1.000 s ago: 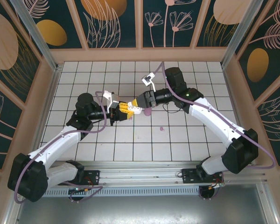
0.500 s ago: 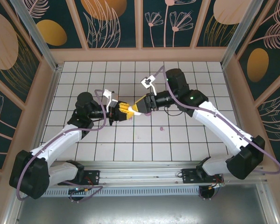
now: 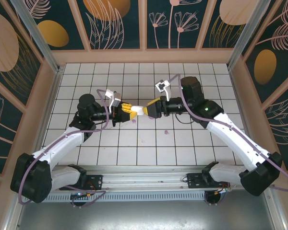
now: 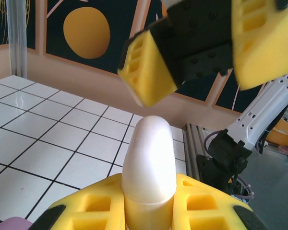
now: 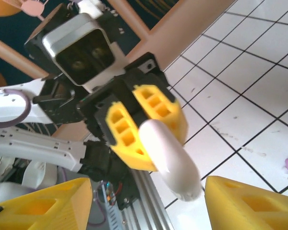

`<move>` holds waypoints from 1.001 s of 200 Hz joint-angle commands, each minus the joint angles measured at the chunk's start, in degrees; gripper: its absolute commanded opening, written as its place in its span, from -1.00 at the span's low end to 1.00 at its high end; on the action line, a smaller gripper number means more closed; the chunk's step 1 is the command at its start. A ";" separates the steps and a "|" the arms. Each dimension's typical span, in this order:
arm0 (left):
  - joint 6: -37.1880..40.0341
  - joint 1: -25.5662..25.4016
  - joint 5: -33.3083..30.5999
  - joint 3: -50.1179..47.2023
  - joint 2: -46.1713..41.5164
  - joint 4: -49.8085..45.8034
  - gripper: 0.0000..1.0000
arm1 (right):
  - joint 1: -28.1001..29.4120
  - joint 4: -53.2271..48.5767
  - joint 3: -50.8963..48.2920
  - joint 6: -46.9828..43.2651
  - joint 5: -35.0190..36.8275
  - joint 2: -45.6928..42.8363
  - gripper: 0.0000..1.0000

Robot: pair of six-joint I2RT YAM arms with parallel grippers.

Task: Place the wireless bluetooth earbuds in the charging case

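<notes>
We hold the case [image 3: 139, 110] clenched in the left claw [image 3: 129, 111] above the worktop [image 3: 182, 148] so the released right claw [image 3: 151, 109] can straddle its free end, likely to open it, while a purple earbud [image 3: 166, 131] lies loose near-right.

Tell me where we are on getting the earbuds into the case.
Done: nothing visible yet. In hand: the left pincer grips the white case, which looks closed, and the open right pincer stands at its free end. Left: a purple earbud lies loose on the tiles; the case probably needs opening before any bud goes in.
</notes>
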 commanded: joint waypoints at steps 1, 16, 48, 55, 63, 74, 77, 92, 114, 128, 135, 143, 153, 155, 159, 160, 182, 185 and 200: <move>-2.92 0.32 1.67 1.62 -1.28 2.54 -1.00 | -0.01 10.98 -4.05 4.40 -0.10 -2.04 0.27; -3.51 0.24 2.14 1.87 -1.49 2.55 -1.00 | 0.08 13.84 -5.56 5.41 -1.74 -1.96 0.22; -4.67 0.25 3.86 2.67 -1.30 2.07 -1.00 | 0.37 15.25 -5.66 4.95 -3.13 -0.43 0.15; -4.95 0.21 4.00 2.76 -1.32 1.98 -1.00 | 0.57 15.26 -5.31 4.64 -3.65 0.08 0.13; -5.14 0.25 4.09 2.97 -1.37 1.85 -1.00 | 0.91 15.05 -4.91 4.20 -3.90 0.81 0.11; -5.47 0.22 4.09 3.10 -1.41 1.72 -1.00 | 1.47 14.50 -4.21 3.41 -4.16 1.73 0.09; -5.49 0.25 4.09 3.20 -1.41 1.72 -1.00 | 1.62 14.39 -4.05 3.21 -4.18 1.97 0.09; -5.79 0.25 4.26 3.47 -1.32 1.63 -1.00 | 2.26 13.64 -3.32 2.18 -4.59 3.11 0.06; -5.94 0.26 4.53 4.17 -0.90 1.13 -1.00 | 2.64 12.44 -2.59 0.94 -4.79 4.43 -0.09; -5.88 0.26 4.75 4.56 -0.54 0.72 -1.00 | 2.64 12.00 -2.40 0.59 -4.65 5.02 -0.25; -5.78 0.21 4.87 4.81 -0.38 0.37 -1.00 | 2.56 11.94 -2.25 0.45 -4.21 5.05 -0.34; -5.45 0.26 4.96 5.03 -0.12 -0.13 -1.00 | 2.55 11.91 -2.20 0.32 -3.47 5.07 -0.45; -4.77 0.26 5.01 5.35 0.15 -0.87 -1.00 | 2.40 12.06 -2.14 0.21 -2.74 5.00 -0.56; -4.59 0.24 5.09 5.39 0.17 -1.10 -1.00 | 2.38 12.10 -2.15 0.25 -2.63 4.99 -0.57; -4.18 0.25 4.98 5.48 0.19 -1.57 -1.00 | 2.30 12.17 -2.19 0.20 -2.40 4.91 -0.60; -4.05 0.26 4.93 5.48 0.23 -1.69 -1.00 | 2.30 12.22 -2.17 0.19 -2.32 4.90 -0.60; 0.86 0.30 0.72 6.51 -0.12 -7.80 -0.39 | 1.80 12.70 -2.17 0.70 -0.64 5.16 -0.67; 1.97 0.30 -0.31 6.70 -0.36 -9.13 -0.27 | 1.65 12.66 -2.15 0.77 -0.20 5.20 -0.67; 7.43 0.35 -5.68 6.82 -2.20 -15.10 0.20 | 0.74 12.22 -2.06 1.78 2.46 6.11 -0.69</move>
